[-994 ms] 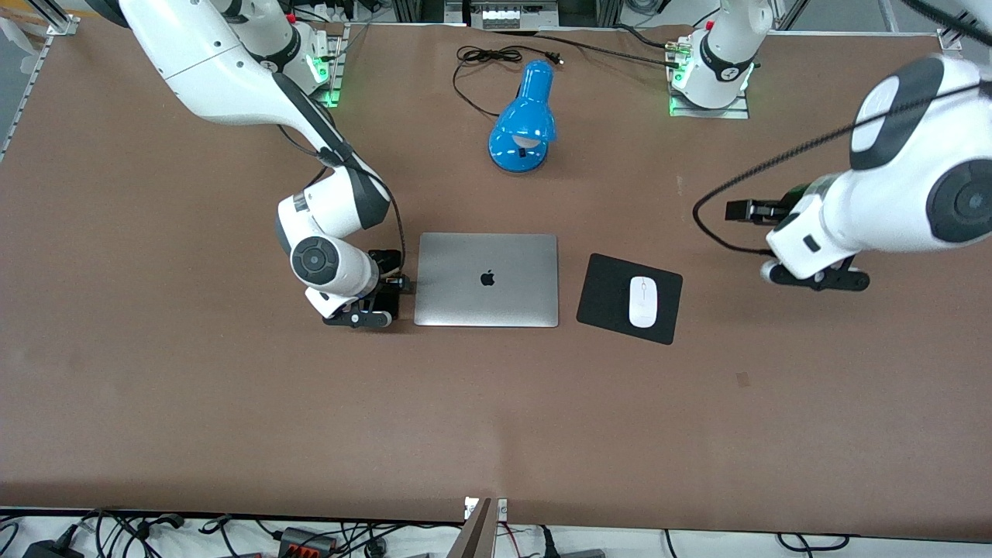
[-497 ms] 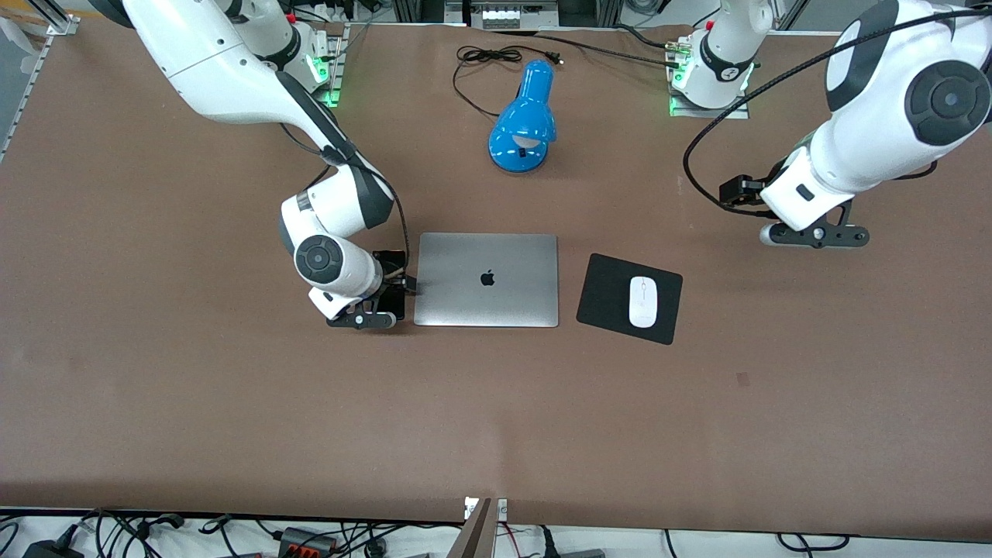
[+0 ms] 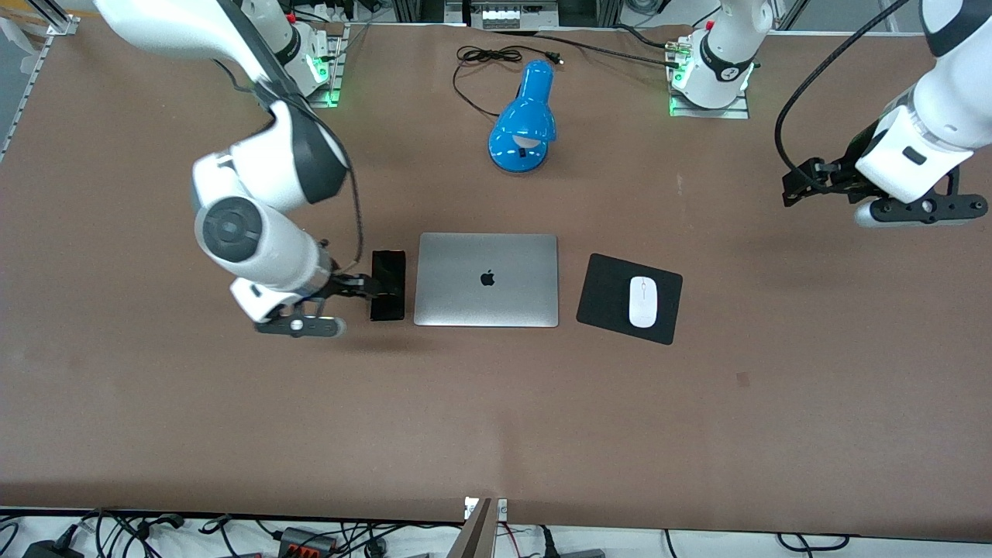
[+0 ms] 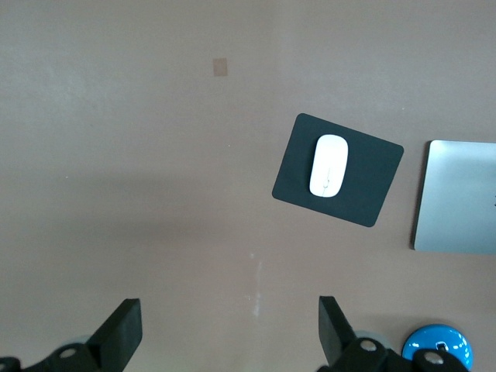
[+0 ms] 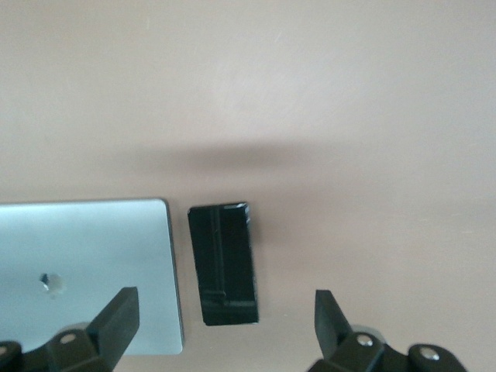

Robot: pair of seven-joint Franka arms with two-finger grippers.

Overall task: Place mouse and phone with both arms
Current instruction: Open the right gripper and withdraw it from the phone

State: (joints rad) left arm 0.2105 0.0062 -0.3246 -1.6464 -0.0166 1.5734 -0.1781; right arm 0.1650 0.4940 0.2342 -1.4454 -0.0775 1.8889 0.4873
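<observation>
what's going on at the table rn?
Both items look placed. The phone lies flat on the table beside the closed laptop, toward the right arm's end. The mouse sits on the black mouse pad beside the laptop, toward the left arm's end. The right gripper is open, empty, and hangs over the phone. The left gripper is open and empty over bare table. A blue lamp lies farther from the front camera than the laptop.
</observation>
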